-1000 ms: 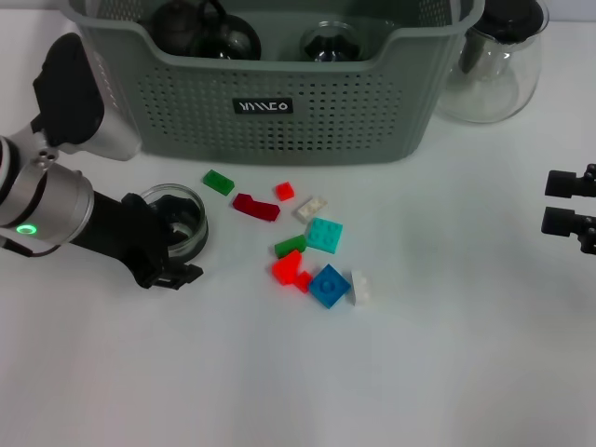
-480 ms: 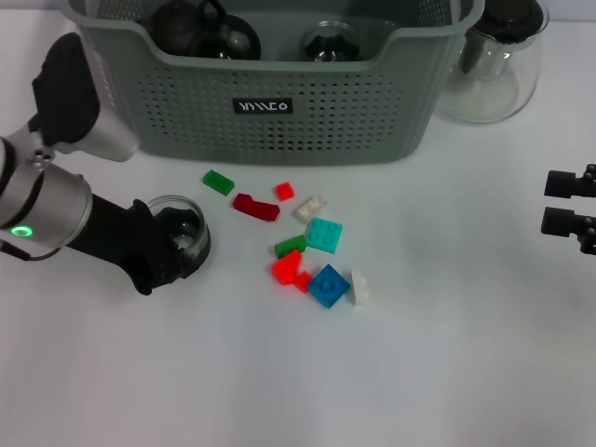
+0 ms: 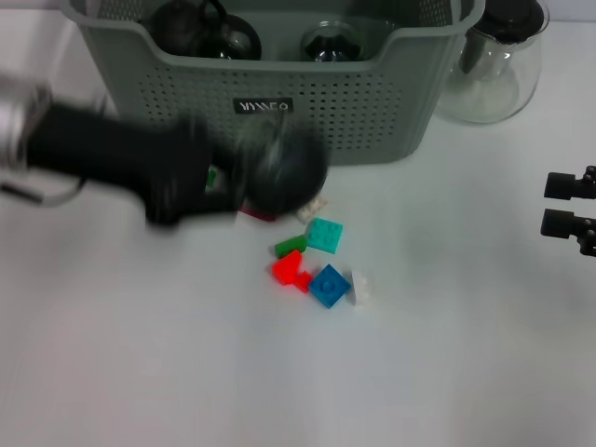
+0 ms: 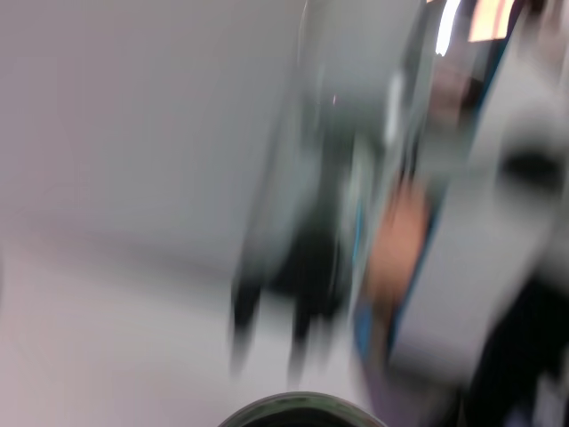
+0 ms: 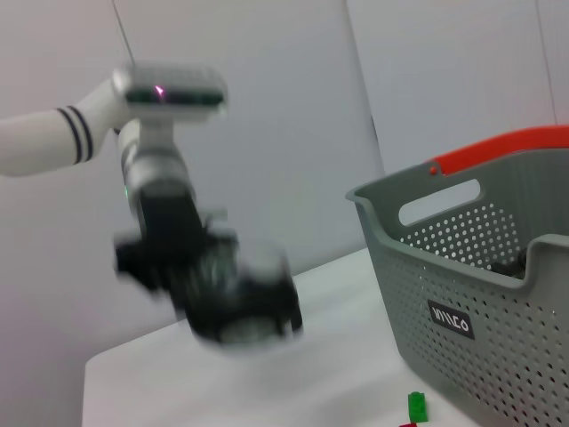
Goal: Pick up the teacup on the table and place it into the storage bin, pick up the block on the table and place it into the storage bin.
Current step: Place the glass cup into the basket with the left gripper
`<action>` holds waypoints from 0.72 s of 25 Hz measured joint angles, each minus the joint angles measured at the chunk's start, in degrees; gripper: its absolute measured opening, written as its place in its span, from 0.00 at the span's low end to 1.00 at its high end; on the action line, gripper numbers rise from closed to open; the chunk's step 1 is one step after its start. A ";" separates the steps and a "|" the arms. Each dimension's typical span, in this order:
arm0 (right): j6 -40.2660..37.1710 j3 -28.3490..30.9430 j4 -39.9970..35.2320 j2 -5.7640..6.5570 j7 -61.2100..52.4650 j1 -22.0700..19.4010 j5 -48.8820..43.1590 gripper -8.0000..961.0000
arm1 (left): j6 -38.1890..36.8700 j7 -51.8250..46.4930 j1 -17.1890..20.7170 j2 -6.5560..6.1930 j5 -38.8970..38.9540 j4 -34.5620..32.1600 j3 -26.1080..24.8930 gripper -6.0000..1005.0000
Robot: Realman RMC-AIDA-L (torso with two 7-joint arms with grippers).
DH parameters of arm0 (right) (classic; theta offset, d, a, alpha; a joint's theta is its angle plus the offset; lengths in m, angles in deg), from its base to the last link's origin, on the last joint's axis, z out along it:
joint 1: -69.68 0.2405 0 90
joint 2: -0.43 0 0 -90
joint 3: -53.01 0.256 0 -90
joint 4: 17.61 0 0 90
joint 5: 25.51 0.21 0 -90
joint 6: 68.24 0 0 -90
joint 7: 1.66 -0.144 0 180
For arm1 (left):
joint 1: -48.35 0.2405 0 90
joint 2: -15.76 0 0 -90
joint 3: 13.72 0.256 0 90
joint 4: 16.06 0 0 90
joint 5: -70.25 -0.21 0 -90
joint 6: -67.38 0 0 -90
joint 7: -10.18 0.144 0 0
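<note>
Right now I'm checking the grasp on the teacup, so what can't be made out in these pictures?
- Left gripper, head view: motion blur hides its fingers.
- Teacup: a dark smear, grip unreadable; equally smeared in the right wrist view.
- Left wrist view: all blur except the cup's rim.
- Right gripper: cut off by the edge.
- Storage bin contents: walls partly hide them.

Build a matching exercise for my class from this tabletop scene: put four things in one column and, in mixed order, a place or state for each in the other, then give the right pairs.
Things
1. teacup
2. storage bin
3. blue block
4. glass pitcher

Places or states
A. stands on the table at the bin's right end
B. lies flat among the loose blocks, beside a white one
C. carried off the table by the left gripper, in front of the bin
D. already holds dark round vessels

Pairs: 1-C, 2-D, 3-B, 4-A
</note>
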 joint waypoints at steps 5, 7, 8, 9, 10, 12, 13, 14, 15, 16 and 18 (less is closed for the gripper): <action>-0.07 -0.22 0.00 -0.01 0.00 0.21 0.00 0.53 | 9.58 -10.86 -4.63 -0.82 15.65 3.54 -4.77 0.06; -0.01 -0.15 0.00 -0.01 0.00 0.18 0.00 0.53 | 17.14 -16.11 -6.19 -0.80 15.29 -0.08 -2.91 0.06; -0.01 -0.05 0.00 -0.01 0.02 0.14 0.00 0.53 | 23.06 -20.49 -7.61 -1.30 12.96 -2.38 -0.24 0.06; 0.03 0.07 0.00 -0.01 0.09 0.09 0.00 0.53 | 27.68 -24.28 -9.20 -2.23 10.35 -3.63 2.69 0.06; 0.06 0.08 0.00 -0.01 0.17 0.08 0.00 0.53 | 32.04 -28.49 -11.01 -3.53 6.84 -3.76 5.85 0.06; 0.17 0.06 0.00 -0.01 0.34 0.05 0.00 0.53 | 38.93 -36.56 -15.33 -6.44 -0.43 -1.09 12.07 0.06; 0.25 0.04 0.00 -0.01 0.40 0.03 0.00 0.53 | 41.14 -39.55 -17.76 -7.57 -3.96 1.43 14.60 0.06; 0.29 0.05 0.00 0.00 0.44 0.00 0.00 0.53 | 43.28 -42.24 -20.28 -8.38 -7.62 4.31 16.53 0.06; 0.36 0.05 0.00 0.00 0.44 -0.02 0.00 0.53 | 44.86 -44.01 -22.79 -8.84 -11.22 7.39 18.02 0.06; 0.43 0.02 0.00 -0.01 0.41 -0.04 0.00 0.53 | 46.40 -44.98 -24.99 -8.82 -14.55 10.18 18.48 0.06; 0.57 -0.10 0.00 0.00 0.30 -0.04 0.00 0.53 | 48.81 -45.96 -28.25 -7.87 -20.87 14.66 18.77 0.06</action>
